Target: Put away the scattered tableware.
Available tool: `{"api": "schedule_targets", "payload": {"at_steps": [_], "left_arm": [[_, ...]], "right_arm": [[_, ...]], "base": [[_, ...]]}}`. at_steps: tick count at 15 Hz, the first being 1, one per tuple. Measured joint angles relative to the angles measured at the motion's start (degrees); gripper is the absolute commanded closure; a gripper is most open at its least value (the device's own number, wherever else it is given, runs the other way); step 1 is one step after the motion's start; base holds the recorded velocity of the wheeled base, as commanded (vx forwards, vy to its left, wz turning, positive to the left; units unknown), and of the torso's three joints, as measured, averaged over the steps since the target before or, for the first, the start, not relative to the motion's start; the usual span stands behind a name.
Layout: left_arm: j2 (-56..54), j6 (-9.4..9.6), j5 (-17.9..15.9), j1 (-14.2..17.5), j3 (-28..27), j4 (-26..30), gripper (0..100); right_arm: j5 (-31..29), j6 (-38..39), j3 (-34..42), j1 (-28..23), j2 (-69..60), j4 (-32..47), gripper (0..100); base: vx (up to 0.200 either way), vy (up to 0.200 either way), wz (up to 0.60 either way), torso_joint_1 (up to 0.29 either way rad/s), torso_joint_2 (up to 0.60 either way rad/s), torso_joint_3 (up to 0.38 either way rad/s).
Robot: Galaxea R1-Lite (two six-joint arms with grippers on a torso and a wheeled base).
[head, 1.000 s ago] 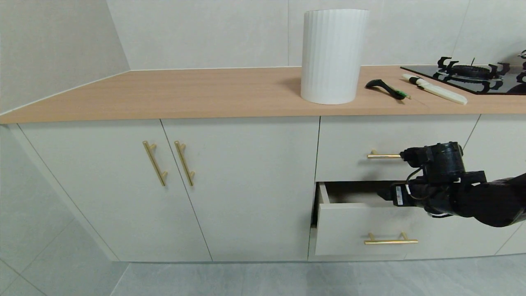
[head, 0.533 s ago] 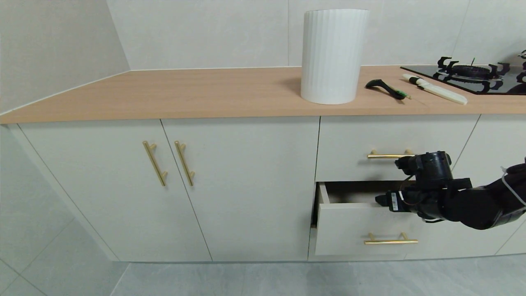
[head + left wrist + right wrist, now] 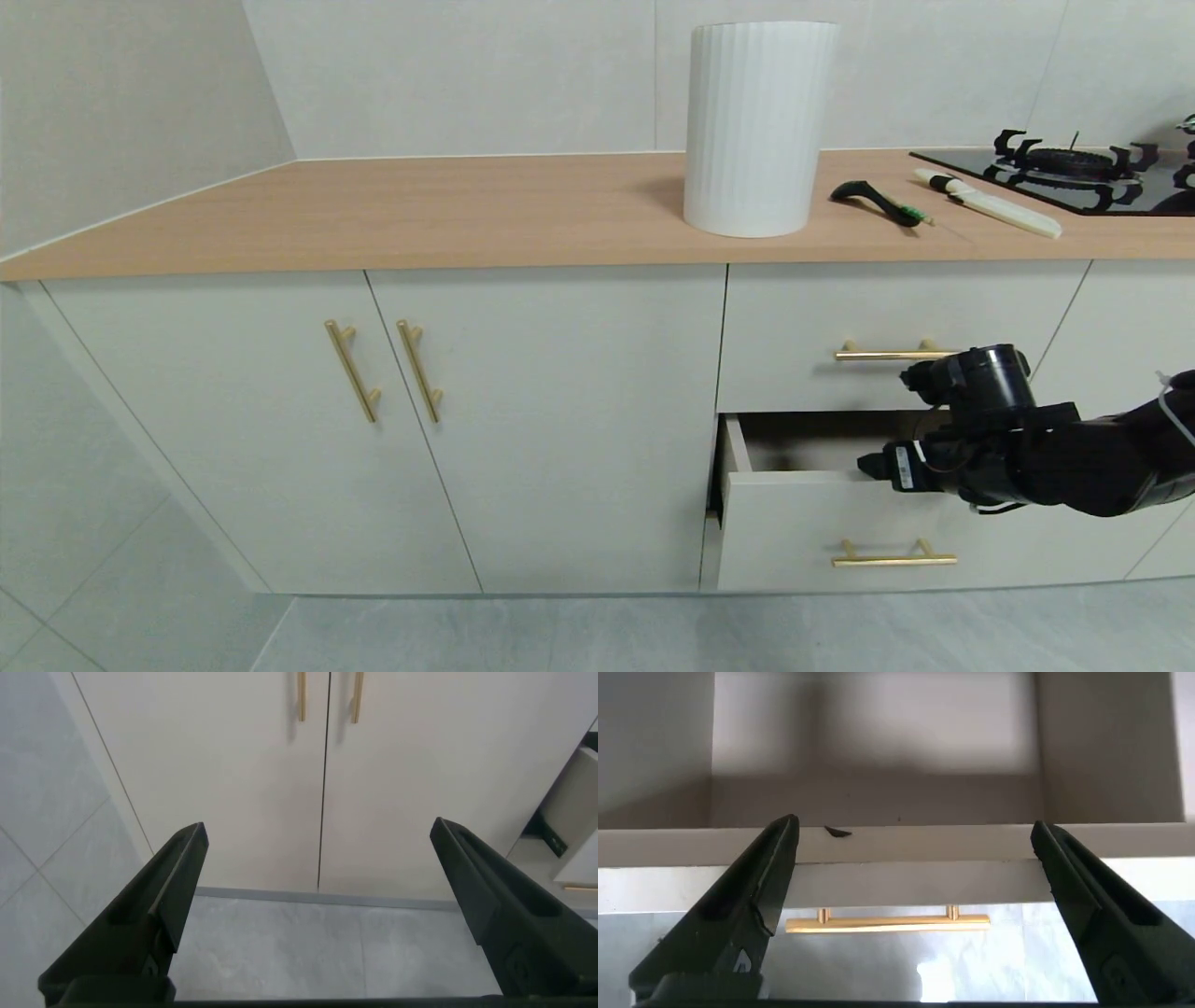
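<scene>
1. The right gripper (image 3: 873, 464) hangs at the front lip of the open drawer (image 3: 794, 527), jaws spread wide, holding nothing.
2. The left gripper (image 3: 318, 829), equally wide and empty, faces the cabinet doors (image 3: 402, 784) left of that drawer.
3. The black-handled utensil (image 3: 878, 202) and white knife (image 3: 990, 202) lie on the countertop (image 3: 467, 210) above the drawer, their long axes running back-left to front-right. The right arm looks nearer.

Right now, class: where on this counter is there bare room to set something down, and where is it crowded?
Free: the countertop from the left wall to the white cylinder. Crowded: between cylinder and stove, where the black utensil and white knife lie.
</scene>
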Motion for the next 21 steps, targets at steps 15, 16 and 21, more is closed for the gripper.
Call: {"api": "schedule_targets", "payload": {"at_steps": [15, 16, 21], "left_arm": [[0.0, 0.00, 0.0, 0.0, 0.0, 0.0, 0], [0.0, -0.02, 0.0, 0.0, 0.0, 0.0, 0], [0.0, 0.00, 0.0, 0.0, 0.0, 0.0, 0]], "right_arm": [[2.3, -1.3, -5.7, 1.2, -4.2, 32.6, 0], [2.3, -1.4, -5.7, 1.6, -4.3, 34.1, 0], [2.5, -1.4, -7.9, 4.7, -4.0, 49.3, 0]], "base": [[0.000, 0.000, 0.00, 0.000, 0.00, 0.000], [0.000, 0.000, 0.00, 0.000, 0.00, 0.000], [0.000, 0.000, 0.00, 0.000, 0.00, 0.000]]}}
